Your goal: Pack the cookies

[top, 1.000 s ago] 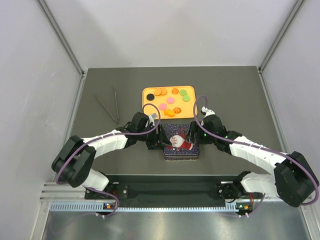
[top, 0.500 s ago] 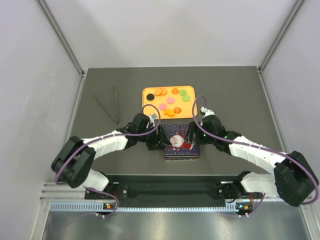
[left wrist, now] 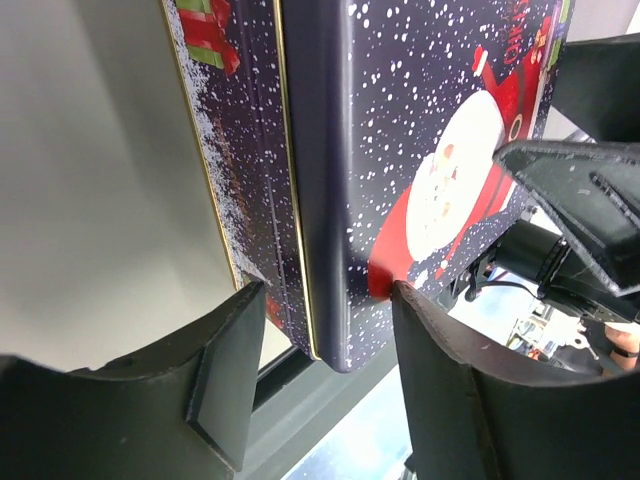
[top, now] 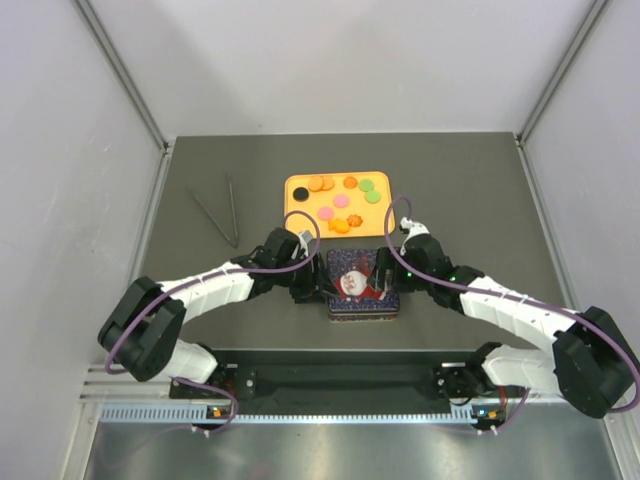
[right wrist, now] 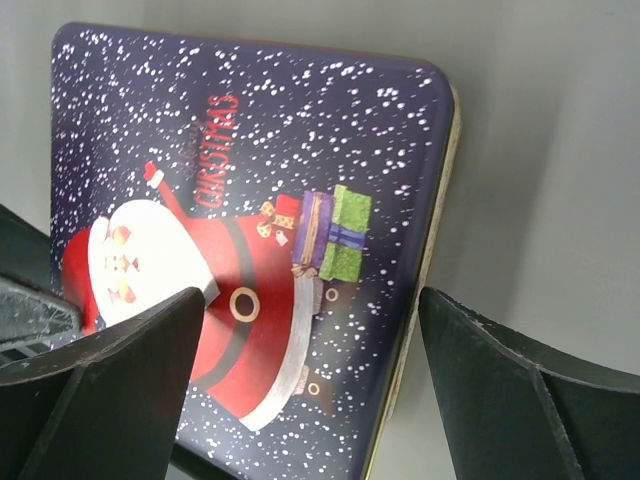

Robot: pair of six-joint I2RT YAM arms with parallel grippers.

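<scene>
The cookies (top: 340, 201) are small orange, pink, green and black discs lying on an orange tray (top: 293, 207) behind the arms. A dark blue Christmas tin (top: 362, 287) with a Santa lid lies closed in front of the tray. My left gripper (top: 322, 283) is open, its jaws straddling the tin's left edge (left wrist: 320, 200), one finger (left wrist: 450, 380) against the lid's top. My right gripper (top: 386, 274) is open wide over the tin's right edge (right wrist: 430, 220), touching nothing. Neither gripper holds a cookie.
Two thin dark sticks (top: 221, 213) lie on the grey table to the left of the tray. Grey walls close in the table on the left, right and back. A black rail runs along the near edge.
Both grippers have edged a little closer in over the tin's two sides. The tin, tray and cookies have not moved.
</scene>
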